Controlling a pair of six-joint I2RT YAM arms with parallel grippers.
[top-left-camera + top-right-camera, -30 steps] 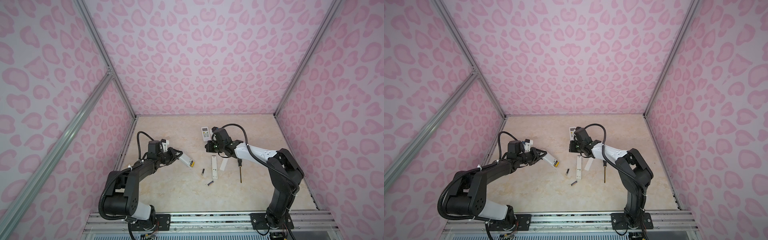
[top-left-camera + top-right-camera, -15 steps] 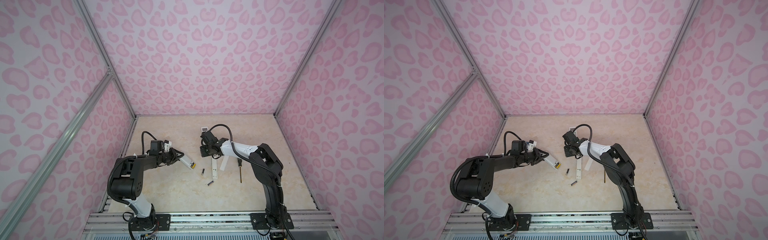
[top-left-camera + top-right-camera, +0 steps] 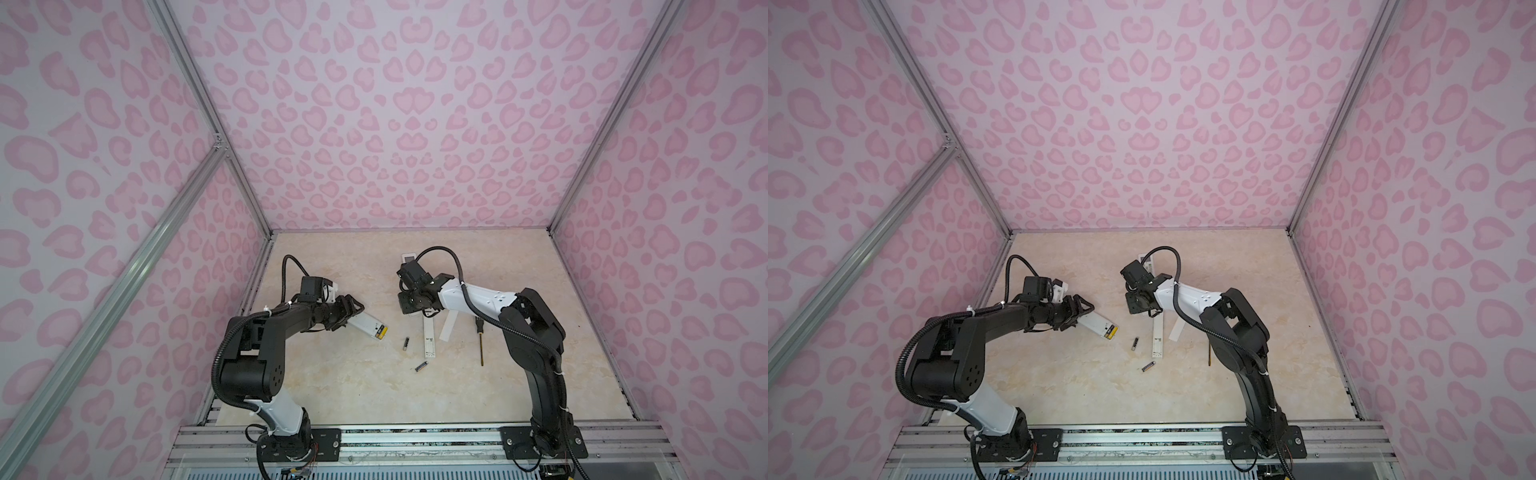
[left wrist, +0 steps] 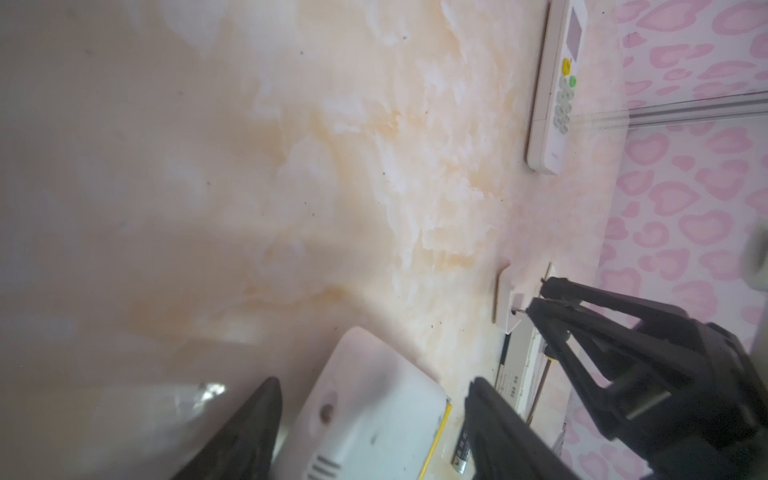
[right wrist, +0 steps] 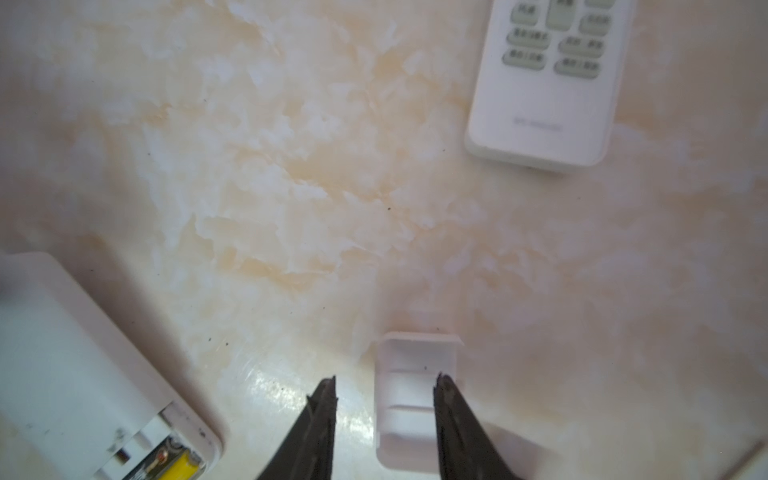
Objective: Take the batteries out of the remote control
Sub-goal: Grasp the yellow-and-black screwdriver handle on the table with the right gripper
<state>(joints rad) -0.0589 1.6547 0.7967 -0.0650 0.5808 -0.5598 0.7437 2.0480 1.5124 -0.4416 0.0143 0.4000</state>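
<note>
Nearest the front of the tabletop, two loose batteries lie apart: one alone, another just beside a slim remote. A screwdriver lies off to the right.

Further back, the left gripper has its fingers released, spread to either side of a white remote without pressing on it. That remote's bay is open, and a yellow battery sits in it.

The right gripper is parted too and holds nothing. It hovers over a small cover lying flat.

The job at hand looks to be getting the yellow battery out. One gripper should pin the remote's closed end. The other should lift the battery by its free end, not by the spring side, so it does not snap back or roll off.

Farthest back, a buttoned remote lies face up and untouched.
</note>
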